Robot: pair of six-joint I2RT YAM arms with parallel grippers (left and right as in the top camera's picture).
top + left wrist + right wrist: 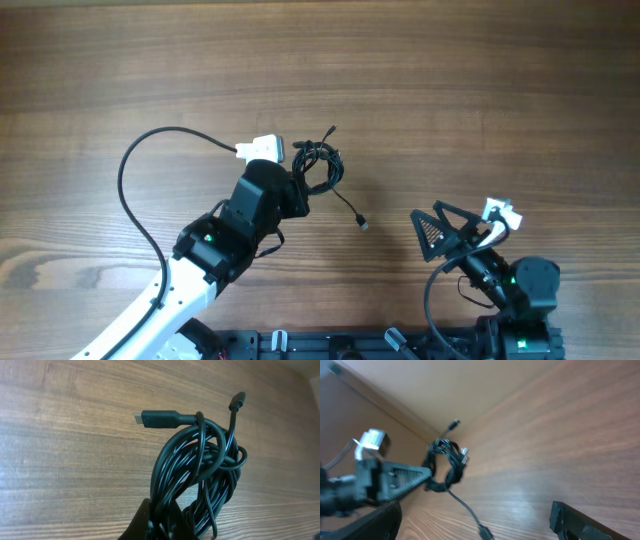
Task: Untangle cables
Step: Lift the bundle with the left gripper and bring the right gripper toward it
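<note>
The cables (320, 164) hang as one tangled black bundle above the table's middle. One loose tail runs down-right to a small plug (362, 224). In the left wrist view the bundle (200, 465) takes up the centre-right of the frame, with one plug (155, 419) pointing left and another tip (239, 399) sticking up. My left gripper (302, 182) is shut on the near side of the bundle; its dark fingers (145, 522) pinch several strands. My right gripper (455, 232) stands open, apart at the lower right, holding nothing. From the right wrist the bundle (445, 465) and its tail plug (484, 531) show ahead of the open right gripper (475, 510).
A thick black cord (130, 175) loops from the left arm to a white connector (262, 149) just left of the bundle. A similar white connector (500, 213) sits on the right wrist. Bare wooden table (480, 90) surrounds the bundle.
</note>
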